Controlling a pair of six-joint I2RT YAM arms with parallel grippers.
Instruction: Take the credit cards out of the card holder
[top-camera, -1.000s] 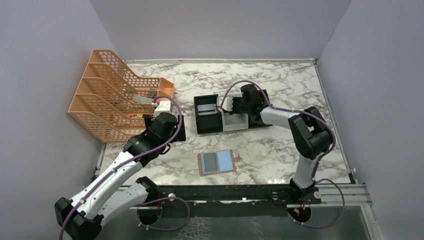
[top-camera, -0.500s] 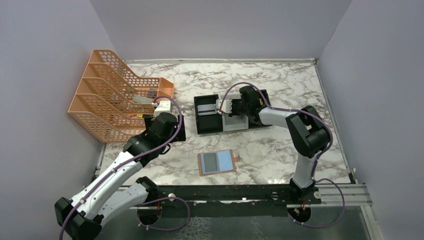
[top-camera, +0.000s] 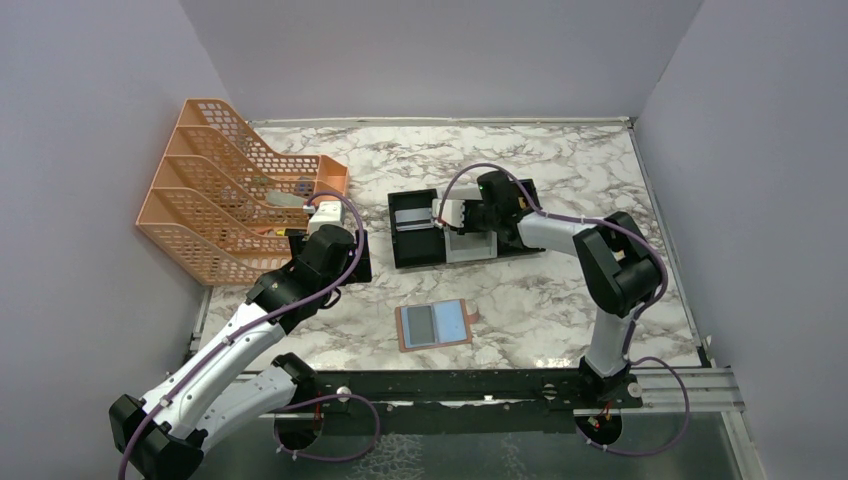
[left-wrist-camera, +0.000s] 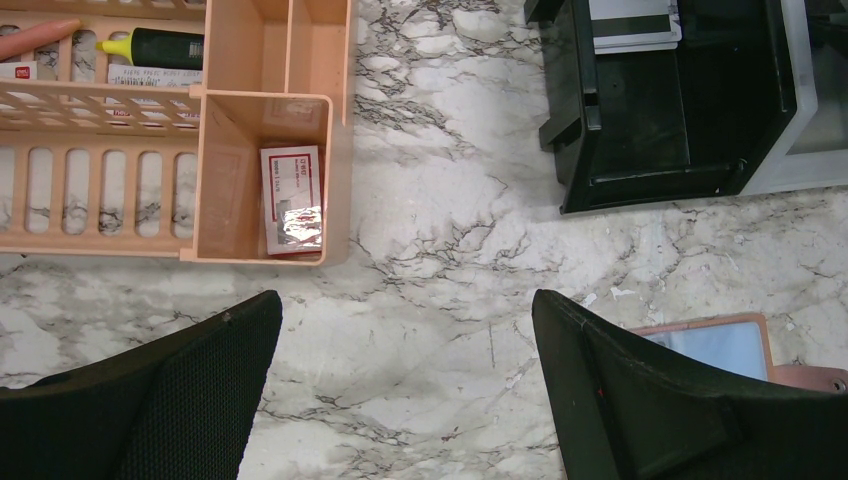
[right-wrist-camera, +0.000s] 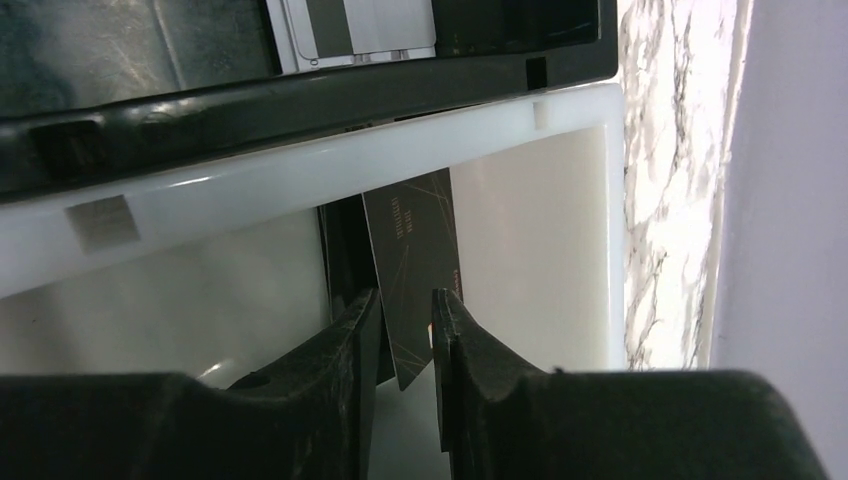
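The right gripper (right-wrist-camera: 403, 300) hangs low over the white middle bay of the black-and-white tray (top-camera: 415, 260), the 2nd of its 3 compartments, close to the raised black rim that divides it from the left bay. Its 2 fingers stand narrow, with a black credit card (right-wrist-camera: 410, 250) upright and slightly tilted between them, its far edge against the bay's end wall by that rim. Whether the pads actually press the card cannot be told. A silver-grey card (top-camera: 412, 217) with a dark stripe lies flat in the left black bay, near its far end. The card holder (top-camera: 435, 325) lies open and flat on the marble table (top-camera: 560, 170), near the front edge and well apart from the tray. Light-blue lining shows on its right half and a dark grey rectangle on its left, possibly 1 more card, though that is unclear. A band of bare marble runs between the holder and the tray's near wall, and more lies behind the tray and to its right, up to the grey walls. The left gripper (left-wrist-camera: 405, 300) hovers with its jaws spread wide, holding nothing, over bare marble between the orange mesh organizer (top-camera: 200, 220) and the tray's left corner. The holder's corner shows just behind its right finger.
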